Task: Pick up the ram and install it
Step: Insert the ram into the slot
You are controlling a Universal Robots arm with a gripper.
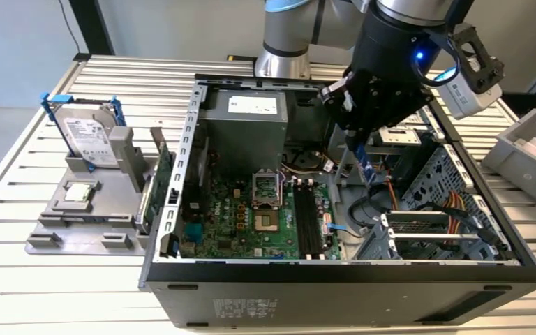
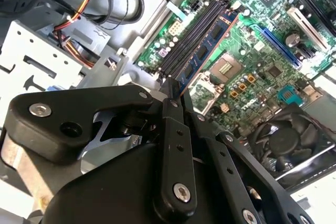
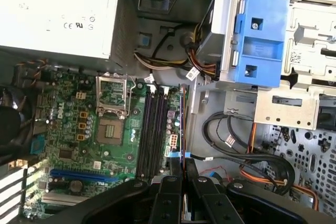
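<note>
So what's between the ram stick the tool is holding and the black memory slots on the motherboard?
Nothing. In the second wrist view the ram, clamped in the tool, hangs over the memory slots with only open air between them.

The light is bright and even, coming from above, and shadows are soft. In the exterior view the ribbed metal table (image 1: 26, 279) looks pale, almost washed out, while the inside of the computer case (image 1: 343, 279) is darker. A small blue light glows on the arm (image 1: 420, 54). In the first wrist view the power supply (image 3: 52, 14) has white glare. In both wrist views the near black gripper (image 2: 170, 100) is a little soft.
</note>
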